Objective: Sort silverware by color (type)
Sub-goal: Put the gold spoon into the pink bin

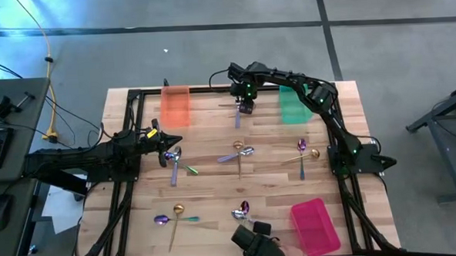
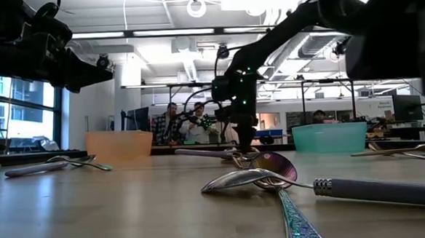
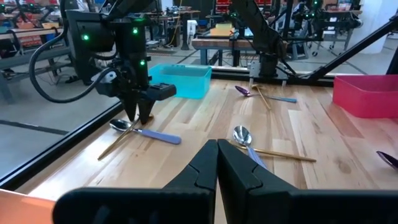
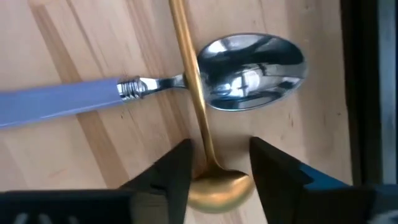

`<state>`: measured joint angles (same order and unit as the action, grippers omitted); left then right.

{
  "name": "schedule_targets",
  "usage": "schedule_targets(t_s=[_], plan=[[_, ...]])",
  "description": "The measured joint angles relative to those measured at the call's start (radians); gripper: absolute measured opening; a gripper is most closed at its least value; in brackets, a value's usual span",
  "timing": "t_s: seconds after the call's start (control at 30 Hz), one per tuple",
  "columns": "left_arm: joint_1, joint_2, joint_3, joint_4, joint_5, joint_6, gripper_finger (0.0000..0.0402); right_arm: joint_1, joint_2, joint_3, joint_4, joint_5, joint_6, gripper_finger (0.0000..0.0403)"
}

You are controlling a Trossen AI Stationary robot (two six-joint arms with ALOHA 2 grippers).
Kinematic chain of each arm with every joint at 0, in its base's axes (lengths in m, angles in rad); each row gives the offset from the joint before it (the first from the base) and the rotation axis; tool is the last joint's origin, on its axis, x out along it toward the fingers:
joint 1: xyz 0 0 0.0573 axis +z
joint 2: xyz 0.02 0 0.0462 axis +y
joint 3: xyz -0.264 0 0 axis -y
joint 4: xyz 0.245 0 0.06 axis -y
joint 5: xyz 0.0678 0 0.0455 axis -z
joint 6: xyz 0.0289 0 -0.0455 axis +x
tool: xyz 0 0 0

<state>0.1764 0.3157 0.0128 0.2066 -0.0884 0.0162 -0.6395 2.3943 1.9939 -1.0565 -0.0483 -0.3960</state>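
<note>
Gold spoon (image 4: 198, 118) is thin stiff metal: light, slick, flat on the bench (image 4: 87, 162), so it probably skates unless pinched across the neck by the bowl.

High view: right gripper (image 1: 245, 106) hangs over the gold/lavender pair at the far edge, between the orange tray (image 1: 176, 105) and green tray (image 1: 293, 103). Left gripper (image 1: 167, 140) is parked beside another pair. Whether the fingers touch anything is unclear.

Low view: right gripper tips are visible just beyond the near spoons.

Left wrist: left fingers (image 3: 239, 174) pressed together, empty.

Right wrist: fingers (image 4: 171, 174) spread, straddling the gold neck, bowl between the tips. Lavender-handled spoon (image 4: 186, 84) lies under the gold shaft just ahead of the fingers. Both handles are cut off.
</note>
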Motion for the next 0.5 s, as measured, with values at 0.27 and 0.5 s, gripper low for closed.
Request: schedule_targets(t_s=[0.27, 0.5], plan=[[0.0, 0.0, 0.0, 0.0, 0.0, -0.012, 0.0, -0.002, 0.0, 0.0, -0.02, -0.025, 0.061, 0.0008], [0.0, 0.0, 0.0, 0.0, 0.0, -0.013, 0.0, 0.018, -0.011, 0.053, -0.215, -0.157, 0.221, 0.0007]])
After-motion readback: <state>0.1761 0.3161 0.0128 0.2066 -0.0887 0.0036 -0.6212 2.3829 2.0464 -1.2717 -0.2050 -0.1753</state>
